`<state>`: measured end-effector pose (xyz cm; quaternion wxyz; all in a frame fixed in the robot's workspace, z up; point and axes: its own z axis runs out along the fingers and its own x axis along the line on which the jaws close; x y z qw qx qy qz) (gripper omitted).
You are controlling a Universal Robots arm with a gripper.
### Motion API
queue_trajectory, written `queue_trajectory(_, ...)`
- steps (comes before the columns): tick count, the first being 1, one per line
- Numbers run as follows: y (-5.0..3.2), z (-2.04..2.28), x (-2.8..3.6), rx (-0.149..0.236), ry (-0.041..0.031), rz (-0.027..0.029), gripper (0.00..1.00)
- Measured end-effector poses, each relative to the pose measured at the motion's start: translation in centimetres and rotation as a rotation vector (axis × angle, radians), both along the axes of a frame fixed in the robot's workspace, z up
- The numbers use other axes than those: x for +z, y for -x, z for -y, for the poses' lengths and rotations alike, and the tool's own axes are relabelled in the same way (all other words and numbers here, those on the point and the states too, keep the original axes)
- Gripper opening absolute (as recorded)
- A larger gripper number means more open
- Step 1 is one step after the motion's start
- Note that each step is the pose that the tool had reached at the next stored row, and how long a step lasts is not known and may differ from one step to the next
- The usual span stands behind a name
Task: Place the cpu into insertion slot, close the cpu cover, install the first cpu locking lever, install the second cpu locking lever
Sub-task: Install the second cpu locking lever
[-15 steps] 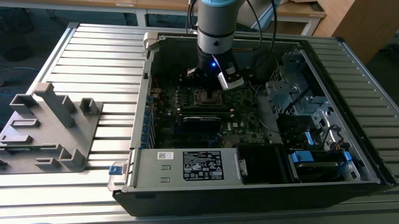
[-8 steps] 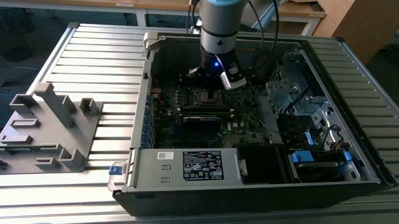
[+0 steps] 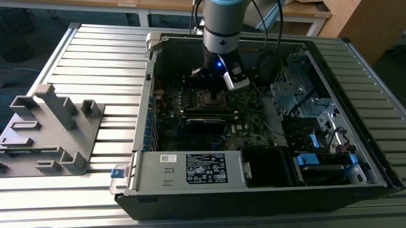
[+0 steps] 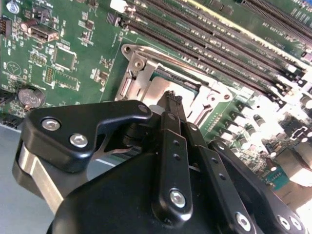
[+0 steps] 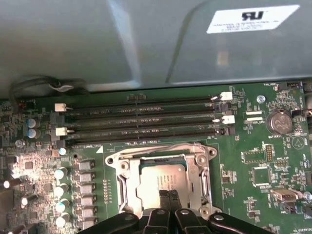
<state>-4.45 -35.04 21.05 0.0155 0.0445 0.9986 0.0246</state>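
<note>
The cpu (image 5: pixel 163 176) lies flat in the insertion slot (image 5: pixel 127 187) on the green motherboard, its dull metal face up. The silver cpu cover (image 5: pixel 202 170) lies down around it like a frame, so the chip shows through the window. A thin metal locking lever (image 5: pixel 156 145) runs along the socket's side nearest the memory slots. My gripper (image 5: pixel 169 195) is shut, its black fingertips pressed together with nothing between them. The tips rest at the chip's edge in both wrist views: cpu (image 4: pixel 178 80), cpu cover (image 4: pixel 146 68), gripper (image 4: pixel 171 95). In the exterior view the arm stands over the insertion slot (image 3: pixel 214 98).
Long black memory slots (image 5: pixel 141 117) lie just beyond the socket, below the grey case wall (image 5: pixel 97 44). A coin battery (image 5: pixel 279 122) sits to one side. In the exterior view there are a labelled power-supply box (image 3: pixel 190 168), drive bays (image 3: pixel 304 99) and a grey fixture (image 3: pixel 51 128) on the table.
</note>
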Motion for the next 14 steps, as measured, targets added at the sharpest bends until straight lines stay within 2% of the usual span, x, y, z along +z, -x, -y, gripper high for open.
queue_trajectory(3,0.24,-0.19,-0.04,-0.001,0.0,0.0,0.11)
queue_trajectory(14,0.27,-0.21,0.09,-0.002,0.0011,0.0,0.11)
